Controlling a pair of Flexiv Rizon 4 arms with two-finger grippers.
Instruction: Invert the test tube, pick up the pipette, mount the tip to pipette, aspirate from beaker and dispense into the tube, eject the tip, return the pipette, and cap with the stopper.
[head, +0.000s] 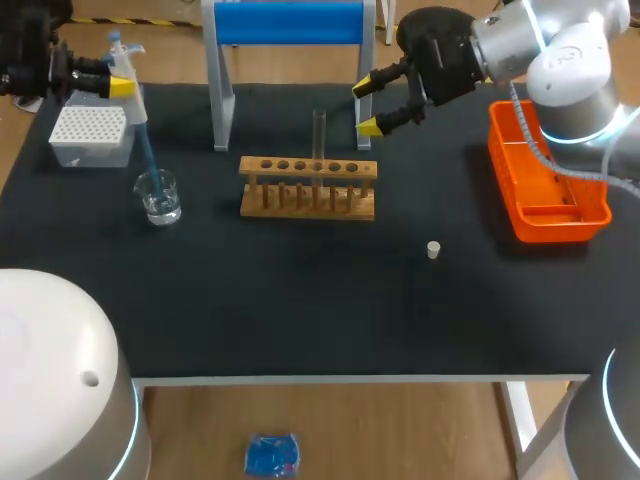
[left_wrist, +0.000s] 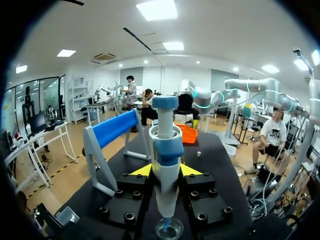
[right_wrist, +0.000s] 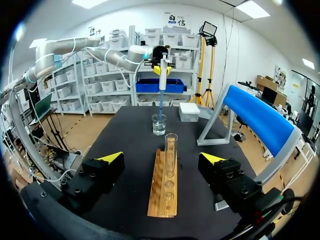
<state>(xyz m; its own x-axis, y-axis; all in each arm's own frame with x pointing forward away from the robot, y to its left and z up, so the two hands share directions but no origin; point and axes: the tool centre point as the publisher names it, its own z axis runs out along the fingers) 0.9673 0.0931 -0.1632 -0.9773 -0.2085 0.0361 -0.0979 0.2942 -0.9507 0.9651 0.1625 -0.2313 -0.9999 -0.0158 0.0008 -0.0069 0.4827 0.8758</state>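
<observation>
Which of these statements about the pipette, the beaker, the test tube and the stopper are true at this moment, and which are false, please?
1. The left gripper is shut on the pipette. True.
2. The pipette's tip reaches down into the beaker. True.
3. The right gripper is shut on the test tube. False: it is open, and the tube stands upright in the wooden rack with no finger on it.
4. The stopper caps the test tube. False: it lies on the table, between the rack and the orange tray, and the tube's mouth is open.
</observation>
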